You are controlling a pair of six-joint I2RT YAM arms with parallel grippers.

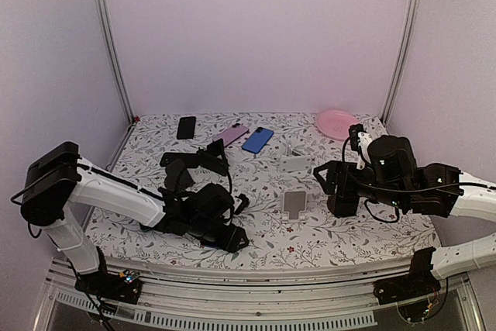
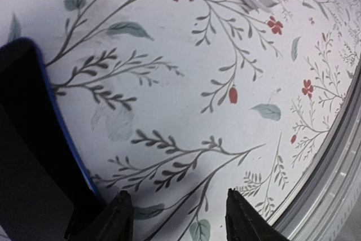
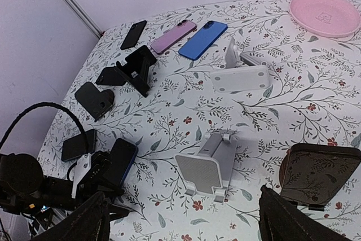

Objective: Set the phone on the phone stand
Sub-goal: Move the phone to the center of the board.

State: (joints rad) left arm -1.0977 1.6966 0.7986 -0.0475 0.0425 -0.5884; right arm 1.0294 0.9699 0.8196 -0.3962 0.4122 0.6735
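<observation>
The table (image 1: 349, 238), covered with a floral-print cloth, filled the lower half of the top view. The left arm (image 1: 116, 191) reached from the lower left toward the lower centre. The right arm (image 1: 418, 184) entered from the right edge and ended at centre right.

A pink plate (image 1: 337, 123) lay at the upper right of the cloth. Below it, near the centre, stood a white stand (image 1: 294, 162), with a silver stand (image 1: 294, 203) just below that. In the right wrist view, two black stands (image 3: 131, 71) (image 3: 95, 100) occupied the left of centre, and a dark glossy stand (image 3: 318, 172) stood at the lower right.

Three phones lay along the far edge, from left to right: a black phone (image 1: 186, 127), a pink phone (image 1: 230, 134) and a blue phone (image 1: 257, 139). A second dark phone (image 3: 78, 145) lay at the left of the right wrist view.

The blue-edged phone (image 3: 121, 161) lay on the cloth at the lower left of that view, against the left gripper (image 2: 176, 201) and well apart from the silver stand. In the left wrist view, its blue edge ran down to the left-hand finger (image 2: 119, 215). Contact could not be confirmed. The left claw was released, with only cloth visible between its tips.

The right gripper (image 3: 184, 196) was released wide, with nothing in it.
</observation>
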